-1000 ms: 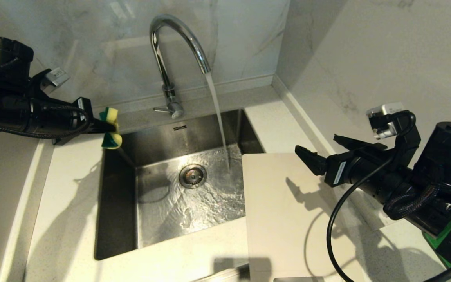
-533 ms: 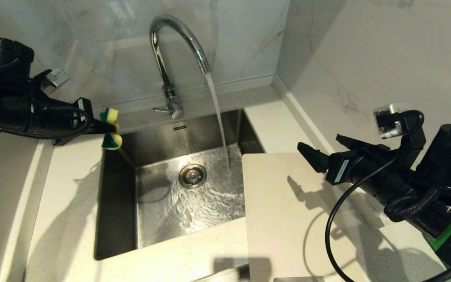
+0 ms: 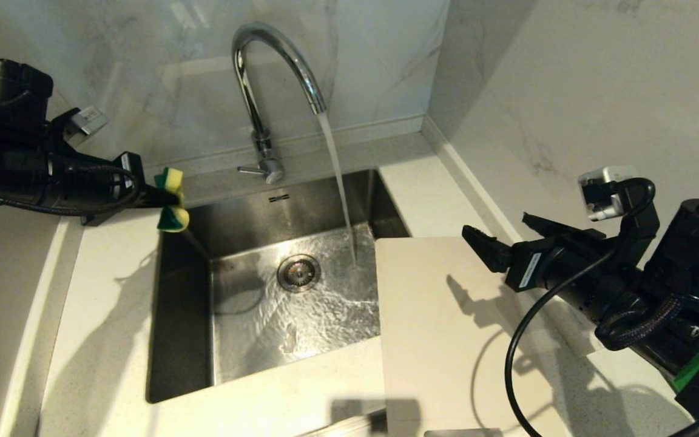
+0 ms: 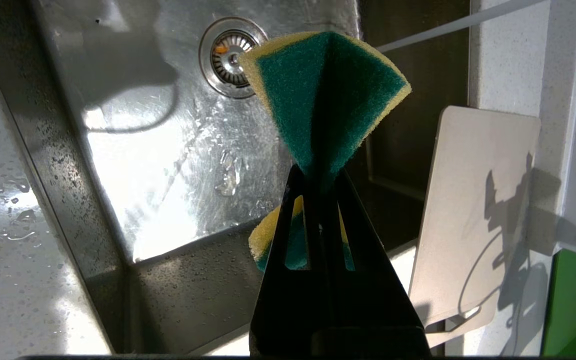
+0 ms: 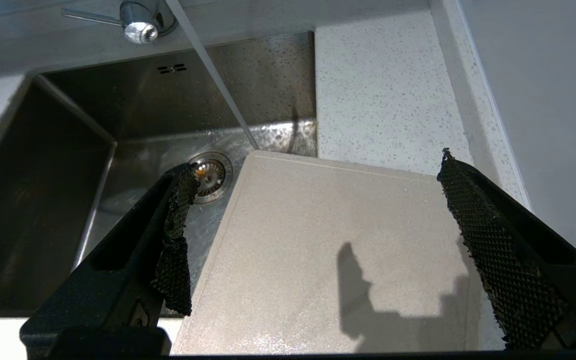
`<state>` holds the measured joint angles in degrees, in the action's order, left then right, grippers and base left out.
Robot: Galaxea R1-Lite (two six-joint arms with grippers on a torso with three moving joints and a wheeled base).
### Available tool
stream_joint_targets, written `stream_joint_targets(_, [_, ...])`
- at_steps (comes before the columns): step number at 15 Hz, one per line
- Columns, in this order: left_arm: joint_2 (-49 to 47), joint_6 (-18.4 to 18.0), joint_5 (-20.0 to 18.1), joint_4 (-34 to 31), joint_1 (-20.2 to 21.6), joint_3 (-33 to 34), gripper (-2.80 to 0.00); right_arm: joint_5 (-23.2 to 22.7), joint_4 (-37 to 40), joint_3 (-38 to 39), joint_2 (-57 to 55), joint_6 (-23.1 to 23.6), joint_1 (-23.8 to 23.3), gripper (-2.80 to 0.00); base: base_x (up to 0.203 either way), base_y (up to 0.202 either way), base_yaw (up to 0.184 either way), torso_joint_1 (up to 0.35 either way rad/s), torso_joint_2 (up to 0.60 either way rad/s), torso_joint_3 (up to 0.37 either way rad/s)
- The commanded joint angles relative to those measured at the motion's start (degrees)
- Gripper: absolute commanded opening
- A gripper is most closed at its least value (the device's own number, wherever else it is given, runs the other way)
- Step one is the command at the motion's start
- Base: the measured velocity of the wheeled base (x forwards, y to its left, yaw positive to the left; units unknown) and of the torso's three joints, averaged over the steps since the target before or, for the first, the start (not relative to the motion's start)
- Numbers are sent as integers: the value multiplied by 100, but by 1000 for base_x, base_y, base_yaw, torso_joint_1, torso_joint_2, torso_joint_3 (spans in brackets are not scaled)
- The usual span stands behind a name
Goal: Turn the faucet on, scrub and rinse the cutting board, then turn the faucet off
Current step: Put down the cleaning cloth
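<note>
The chrome faucet [image 3: 263, 79] arches over the steel sink [image 3: 182, 303] and water streams from its spout into the basin; its thin lever [image 3: 251, 171] sticks out at the base. The cream cutting board [image 3: 440, 334] lies flat on the counter right of the sink, its left edge reaching over the basin. My left gripper [image 3: 164, 197] hovers over the sink's back-left corner, shut on a folded yellow-green sponge [image 3: 172, 200], which fans out past the fingertips [image 4: 328, 90]. My right gripper [image 3: 495, 223] hangs open above the board's far right part, nothing between its fingers [image 5: 488, 240].
The drain [image 3: 298, 272] sits mid-basin under rippling water. Marble walls close the counter at the back and the right. A bright green flat object [image 4: 570, 305] lies beyond the board at the counter's right. Bare counter [image 3: 107, 291] runs left of the sink.
</note>
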<state>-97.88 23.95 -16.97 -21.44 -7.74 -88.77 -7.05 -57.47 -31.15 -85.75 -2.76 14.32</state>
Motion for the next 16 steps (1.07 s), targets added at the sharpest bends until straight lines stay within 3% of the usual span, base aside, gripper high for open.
stream_joint_targets(1, [-3, 30, -17, -9, 1, 9, -280, 19, -37, 74, 14, 3, 9, 0, 0, 0, 0, 0, 0, 0])
stream_joint_targets(16, [23, 13, 1, -9, 1, -85, -280, 67, -38, 118, 32, -15, 79, 0, 0, 0, 0, 0, 0, 0])
